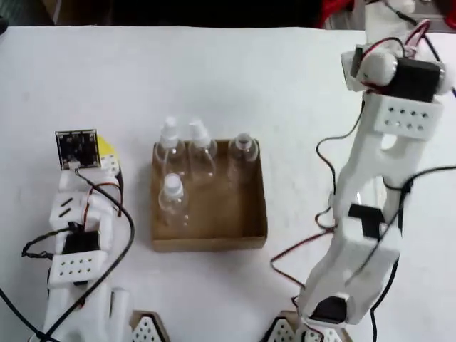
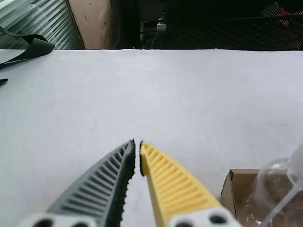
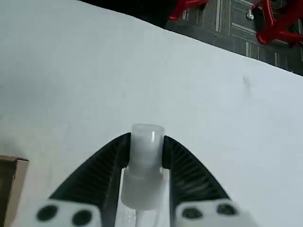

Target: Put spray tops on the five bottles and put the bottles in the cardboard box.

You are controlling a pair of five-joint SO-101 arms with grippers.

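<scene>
White table [image 1: 214, 71] below: my right claw [image 3: 146, 138] clamps a spray top [image 3: 142, 170], left claw [image 2: 137, 144] pressed together empty; the smooth top could slip or tilt.

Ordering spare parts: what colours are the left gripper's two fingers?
Left gripper: one grey, one yellow; best in left wrist view.

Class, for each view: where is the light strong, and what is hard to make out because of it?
High view: the white table is brightly lit, so the clear bottles in the cardboard box read mostly as faint outlines. Left wrist view: bright table, dark room behind. Right wrist view: the pale spray top in the right gripper barely contrasts with the table.
</scene>
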